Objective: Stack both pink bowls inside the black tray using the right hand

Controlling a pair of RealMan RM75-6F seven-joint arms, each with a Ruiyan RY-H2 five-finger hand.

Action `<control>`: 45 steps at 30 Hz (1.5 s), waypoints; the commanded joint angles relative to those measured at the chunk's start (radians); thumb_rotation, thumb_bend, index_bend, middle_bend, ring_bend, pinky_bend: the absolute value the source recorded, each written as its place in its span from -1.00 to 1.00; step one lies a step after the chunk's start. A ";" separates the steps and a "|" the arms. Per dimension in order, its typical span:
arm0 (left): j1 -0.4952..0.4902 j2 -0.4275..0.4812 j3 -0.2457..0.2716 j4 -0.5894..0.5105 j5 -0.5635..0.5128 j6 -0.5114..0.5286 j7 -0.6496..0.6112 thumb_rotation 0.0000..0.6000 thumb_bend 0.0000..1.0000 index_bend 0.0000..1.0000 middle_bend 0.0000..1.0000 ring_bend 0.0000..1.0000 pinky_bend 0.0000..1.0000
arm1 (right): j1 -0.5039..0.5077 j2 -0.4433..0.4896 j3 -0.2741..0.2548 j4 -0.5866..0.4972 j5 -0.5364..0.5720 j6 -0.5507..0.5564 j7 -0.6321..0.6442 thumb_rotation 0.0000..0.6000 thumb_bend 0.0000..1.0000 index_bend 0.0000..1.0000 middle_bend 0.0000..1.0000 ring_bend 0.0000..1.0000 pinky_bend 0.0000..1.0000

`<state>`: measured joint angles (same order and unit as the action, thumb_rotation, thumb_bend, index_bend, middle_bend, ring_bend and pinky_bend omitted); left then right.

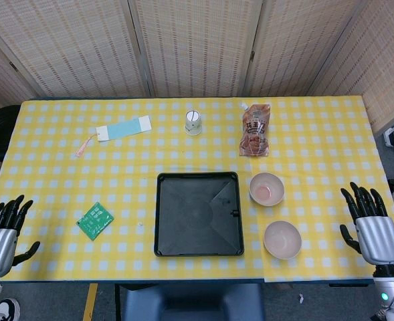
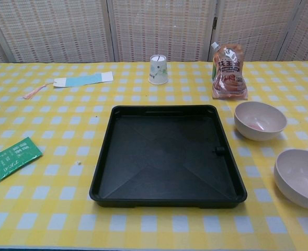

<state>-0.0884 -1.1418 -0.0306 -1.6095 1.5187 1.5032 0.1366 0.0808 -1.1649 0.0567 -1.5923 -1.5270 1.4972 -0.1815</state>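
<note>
Pink bowls (image 1: 266, 188) (image 1: 281, 239): glossy, round, sitting upright beside black tray (image 1: 198, 214), near table's right edge. Pouch (image 1: 256, 130) showing unreadable red characters. Both hands (image 1: 3, 231) (image 1: 374, 227) hovering empty, fingers spread.

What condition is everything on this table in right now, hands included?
black tray: empty, flat on the table.
far pink bowl: upright, outside the tray.
near pink bowl: upright, outside the tray.
paper cup: upside down.
sauce pouch: capped, standing upright.
left robot hand: open, holding nothing.
right robot hand: open, holding nothing.
</note>
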 commanded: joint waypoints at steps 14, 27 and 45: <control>0.000 0.017 0.003 -0.021 0.010 -0.001 -0.014 1.00 -0.44 -1.00 -1.00 -1.00 -1.00 | 0.034 0.011 -0.105 0.083 -0.225 -0.005 0.144 1.00 -0.16 -0.72 -1.00 -1.00 -1.00; -0.003 0.024 0.004 -0.040 -0.002 -0.017 -0.007 1.00 -0.44 -1.00 -1.00 -1.00 -1.00 | 0.056 -0.036 -0.195 0.224 -0.327 -0.050 0.211 1.00 -0.16 -0.16 -1.00 -1.00 -1.00; 0.001 0.047 -0.002 -0.043 -0.021 -0.020 -0.049 1.00 -0.44 -1.00 -1.00 -1.00 -1.00 | 0.120 -0.122 -0.213 0.274 -0.290 -0.211 0.169 1.00 -0.16 -0.16 -1.00 -1.00 -1.00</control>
<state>-0.0862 -1.0965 -0.0342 -1.6527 1.4958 1.4866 0.0913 0.1937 -1.2813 -0.1547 -1.3223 -1.8227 1.2976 -0.0148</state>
